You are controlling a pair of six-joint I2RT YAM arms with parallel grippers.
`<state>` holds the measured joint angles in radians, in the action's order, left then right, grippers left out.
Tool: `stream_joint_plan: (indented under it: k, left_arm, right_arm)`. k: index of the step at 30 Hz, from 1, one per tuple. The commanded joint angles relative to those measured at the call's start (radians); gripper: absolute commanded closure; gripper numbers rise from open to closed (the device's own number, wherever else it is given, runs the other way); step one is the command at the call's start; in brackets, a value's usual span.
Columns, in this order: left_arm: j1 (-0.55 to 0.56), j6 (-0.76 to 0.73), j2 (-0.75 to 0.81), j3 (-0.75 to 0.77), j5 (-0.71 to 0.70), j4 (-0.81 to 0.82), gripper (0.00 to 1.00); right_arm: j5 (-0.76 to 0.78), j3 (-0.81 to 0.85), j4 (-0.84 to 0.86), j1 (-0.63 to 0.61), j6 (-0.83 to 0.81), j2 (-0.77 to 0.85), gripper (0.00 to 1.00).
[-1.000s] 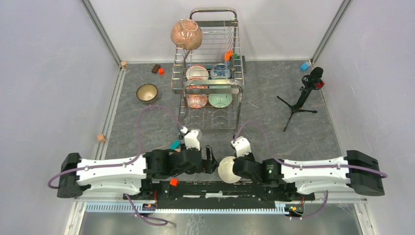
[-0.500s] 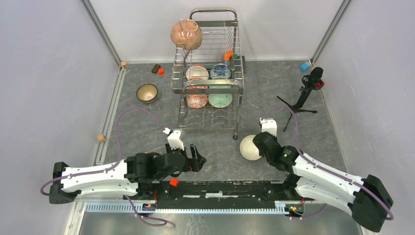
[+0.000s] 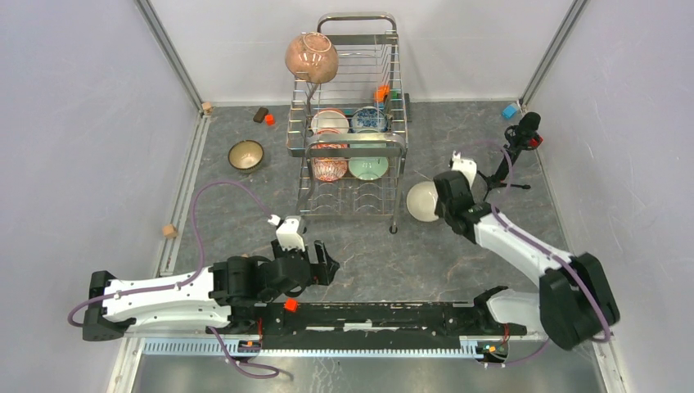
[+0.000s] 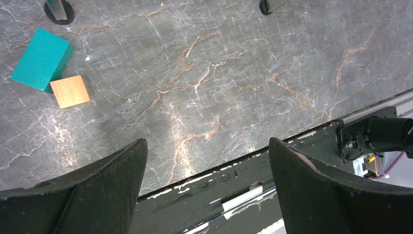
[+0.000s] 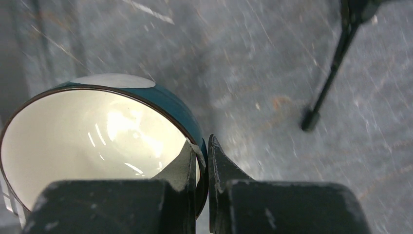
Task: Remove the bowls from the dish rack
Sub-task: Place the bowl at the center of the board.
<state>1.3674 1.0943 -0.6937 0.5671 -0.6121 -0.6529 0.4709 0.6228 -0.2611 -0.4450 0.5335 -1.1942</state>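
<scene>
This is a robotics lab test cell. Plain pale panels in aluminium framing enclose a grey stone-patterned worktop. A left arm and right arm are bolted to a black rail. A microphone on a small tripod stands nearby.

A teal block lies just beside a tan block; a tripod microphone stands far right.

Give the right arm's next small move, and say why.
Probably lower the teal-and-white bowl onto the bare table right of the dish rack. The right gripper is shut on the bowl's rim. The bowl hangs tilted outside the rack, and the microphone tripod stands farther right.
</scene>
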Motion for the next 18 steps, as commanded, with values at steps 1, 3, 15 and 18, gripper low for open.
stream_joint_plan:
  k: [1,3,15,18]
  left_arm:
    - [0.000,0.069,0.006,-0.013,-0.079,-0.007,0.00]
    - [0.000,0.071,0.016,-0.020,-0.080,-0.004,0.00]
    - [0.001,0.069,0.062,-0.047,-0.155,-0.012,0.00]
    - [0.000,0.072,0.071,-0.048,-0.162,-0.024,0.00]
  right_arm:
    - [-0.013,0.204,0.179,0.046,-0.004,-0.132,1.00]
    - [-0.015,0.289,0.168,0.081,-0.007,-0.211,1.00]
    - [-0.114,0.711,0.115,0.274,0.002,-0.593,1.00]
    - [-0.146,0.797,0.083,0.307,0.012,-0.667,1.00]
